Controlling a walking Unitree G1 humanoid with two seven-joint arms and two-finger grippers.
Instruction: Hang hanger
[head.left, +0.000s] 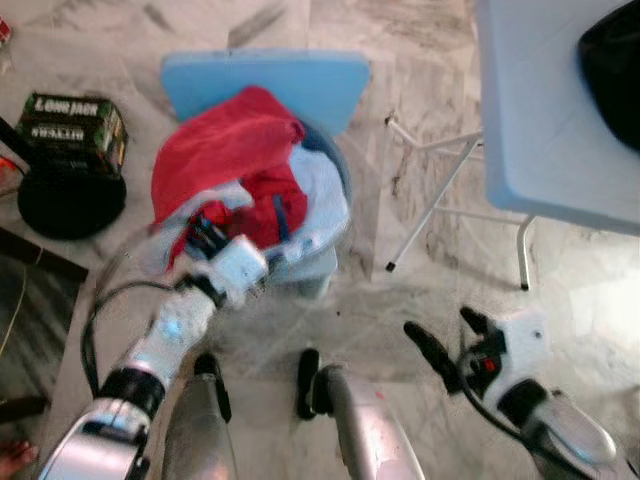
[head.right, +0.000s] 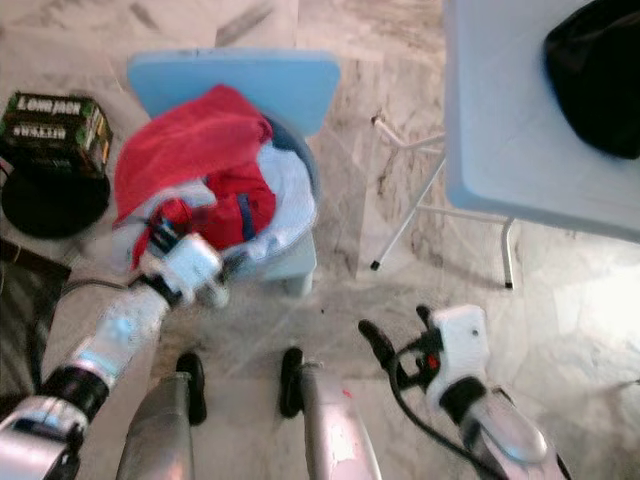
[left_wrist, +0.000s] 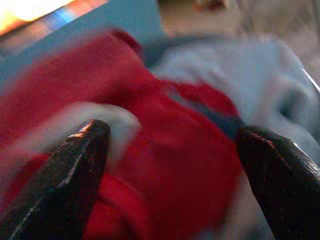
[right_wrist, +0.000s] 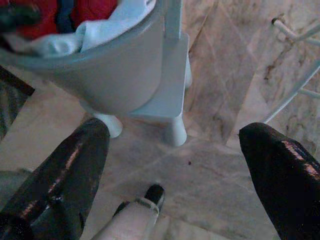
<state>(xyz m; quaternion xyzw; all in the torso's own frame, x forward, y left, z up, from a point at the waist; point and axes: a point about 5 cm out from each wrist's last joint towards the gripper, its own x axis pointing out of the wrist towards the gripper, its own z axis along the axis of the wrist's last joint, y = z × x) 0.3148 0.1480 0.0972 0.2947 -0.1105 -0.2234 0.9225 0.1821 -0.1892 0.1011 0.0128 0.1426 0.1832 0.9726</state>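
Note:
A grey laundry basket (head.left: 338, 188) stands on a light blue stool (head.left: 268, 80) and is heaped with red cloth (head.left: 225, 145) and pale blue cloth (head.left: 318, 195). My left gripper (head.left: 205, 236) reaches into the near side of the heap. In the left wrist view the left gripper (left_wrist: 170, 165) is open, its fingers wide apart over the red cloth (left_wrist: 190, 150), blurred. My right gripper (head.left: 452, 336) hangs open above the marble floor to the right of the basket. The right wrist view looks past the right gripper (right_wrist: 175, 165) at the basket's wall (right_wrist: 115, 70). I can make out no hanger.
A white folding table (head.left: 545, 120) with a black bag (head.left: 612, 58) on it stands at the right, its thin legs (head.left: 430, 215) slanting towards the stool. At the left are a green box (head.left: 70, 130) and a black round object (head.left: 70, 205). My own feet (head.left: 308, 382) stand just below the stool.

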